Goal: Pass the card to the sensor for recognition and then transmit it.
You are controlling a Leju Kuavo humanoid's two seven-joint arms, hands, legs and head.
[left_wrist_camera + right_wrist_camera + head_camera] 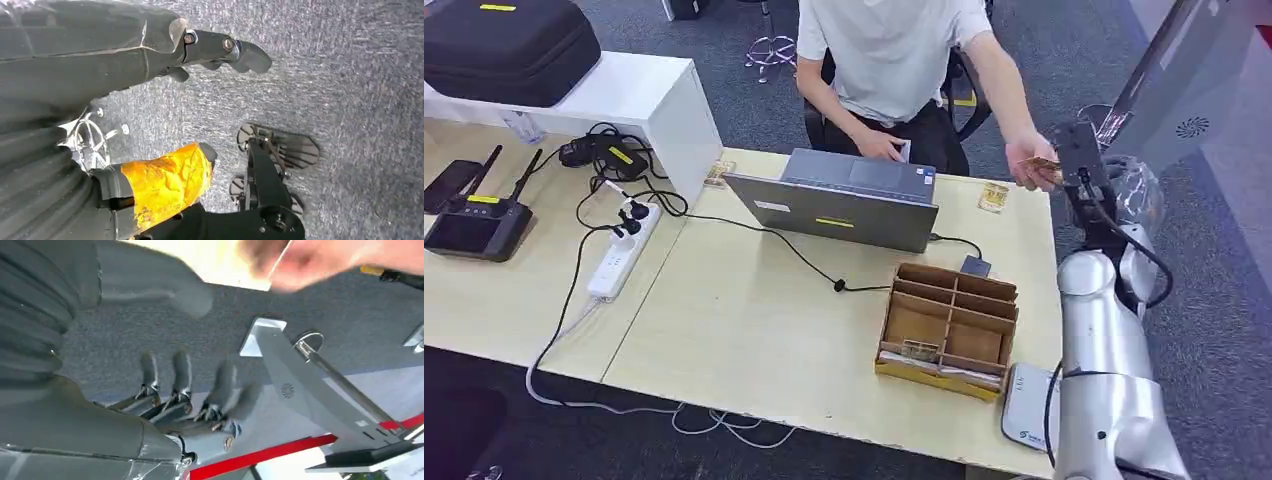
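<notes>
Right hand (185, 390): dark fingers (181, 371) spread apart, thick grey thumb off to one side, nothing between them; seen blurred in wrist view. In head view it's up past table's right edge, behind a black wrist block, on a smooth silver arm (1104, 370). Left hand (220, 50) hangs over speckled grey carpet, fingers loose, empty; thumb wrapped in crinkled yellow tape.

Near edge of pale wood table (754, 330): white rounded sensor (1027, 405), flat. Just beyond, brown cardboard rack (946, 328) w/ slotted compartments, flat items in front slots. Mid-table: grey laptop (849, 200), lid tilted back, black cable trailing off. Left: white power strip (619, 255) w/ plugs, black handheld unit w/ antennas (474, 225).

Far side: person (894, 60) in white tee, seated. Person's hand (1031, 165) pinches card (1042, 163), thin, tan, just beside robot's right hand; contact w/ robot fingers can't be made out
</notes>
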